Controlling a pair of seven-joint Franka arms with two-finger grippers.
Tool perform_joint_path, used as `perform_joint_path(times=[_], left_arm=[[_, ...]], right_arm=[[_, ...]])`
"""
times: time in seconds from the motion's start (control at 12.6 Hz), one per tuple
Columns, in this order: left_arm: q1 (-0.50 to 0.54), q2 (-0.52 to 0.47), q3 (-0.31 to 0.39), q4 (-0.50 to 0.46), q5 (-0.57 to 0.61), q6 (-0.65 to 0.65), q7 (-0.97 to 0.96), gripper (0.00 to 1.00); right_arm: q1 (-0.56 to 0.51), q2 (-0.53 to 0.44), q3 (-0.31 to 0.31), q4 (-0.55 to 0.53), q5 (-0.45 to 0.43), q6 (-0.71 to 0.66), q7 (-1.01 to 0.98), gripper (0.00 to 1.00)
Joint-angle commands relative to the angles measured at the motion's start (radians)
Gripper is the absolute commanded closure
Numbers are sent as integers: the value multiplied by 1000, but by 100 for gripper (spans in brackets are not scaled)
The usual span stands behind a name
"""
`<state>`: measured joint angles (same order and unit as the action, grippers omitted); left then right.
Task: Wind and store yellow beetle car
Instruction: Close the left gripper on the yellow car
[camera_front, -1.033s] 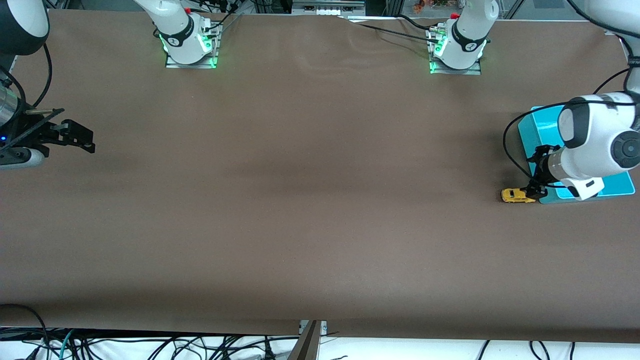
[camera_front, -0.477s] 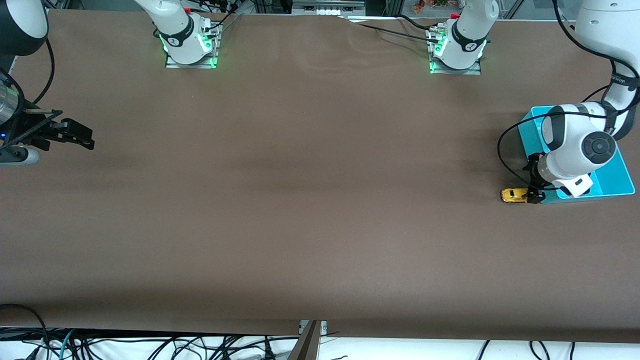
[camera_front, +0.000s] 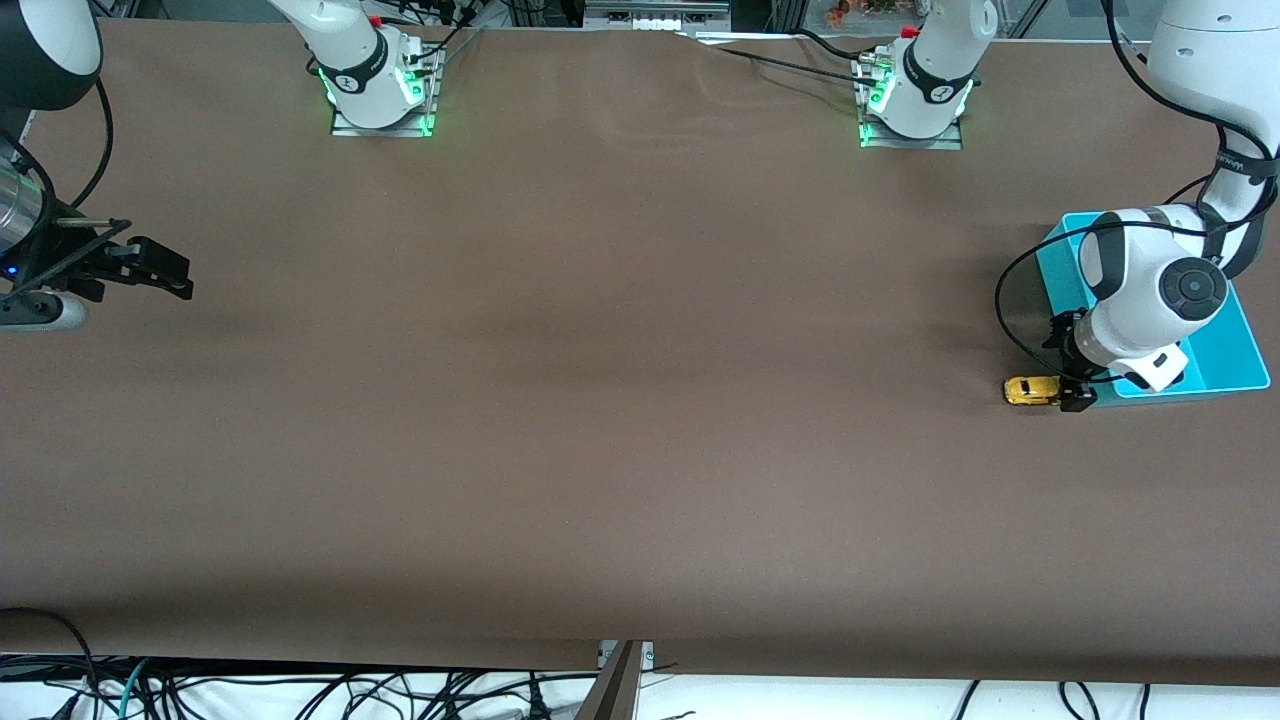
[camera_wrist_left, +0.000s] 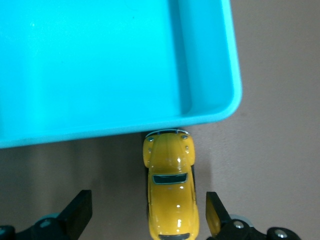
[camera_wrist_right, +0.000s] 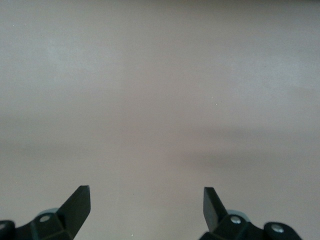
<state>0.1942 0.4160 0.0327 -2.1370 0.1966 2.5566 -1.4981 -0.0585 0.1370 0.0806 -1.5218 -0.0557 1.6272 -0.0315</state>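
The yellow beetle car (camera_front: 1028, 391) (camera_wrist_left: 171, 192) stands on the brown table with one end against the outer wall of a turquoise tray (camera_front: 1238, 352) (camera_wrist_left: 210, 116), beside the tray's corner nearer to the front camera. My left gripper (camera_front: 1069, 386) (camera_wrist_left: 147, 217) is low over the car and open. The car's body lies between the fingers, close to one fingertip (camera_wrist_left: 214, 214) and well apart from the other, touching neither. My right gripper (camera_front: 168, 276) (camera_wrist_right: 146, 200) waits open over bare table at the right arm's end, with nothing between its fingers.
The tray holds nothing in the part that shows. The two arm bases (camera_front: 380, 95) (camera_front: 915, 105) stand along the table's edge farthest from the front camera. Cables (camera_front: 300, 690) hang below the table's near edge.
The left arm has folded down and drawn in, bringing its open gripper lower around the car. The car and tray stay put. The right gripper has barely shifted.
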Motion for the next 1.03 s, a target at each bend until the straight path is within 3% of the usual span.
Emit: perform_joint_path(times=[0.0,0.32,0.48,0.64,0.79,0.95], left_arm=[[4,13,-1,15,3,14,-36,0],[4,66,-1,15,4,92,-56,0],[2,67,-1,15,9,97,-56,13],[4,61,-1,15,10,96,-57,46],[2,46,-1,15,9,91,-65,100],[-7,-9,-7,11,6,65,-97,100]], right_arm=[[-6,-13,1,-8,-1,3,12,0],[-6,-13,1,-8,0,2,13,0],[-6,-14,2,-8,-1,2,15,0],[-7,-13,1,-8,-1,2,13,0],[-7,-13,1,-8,0,6,13,0],[-4,-13,1,-8,0,3,21,0]])
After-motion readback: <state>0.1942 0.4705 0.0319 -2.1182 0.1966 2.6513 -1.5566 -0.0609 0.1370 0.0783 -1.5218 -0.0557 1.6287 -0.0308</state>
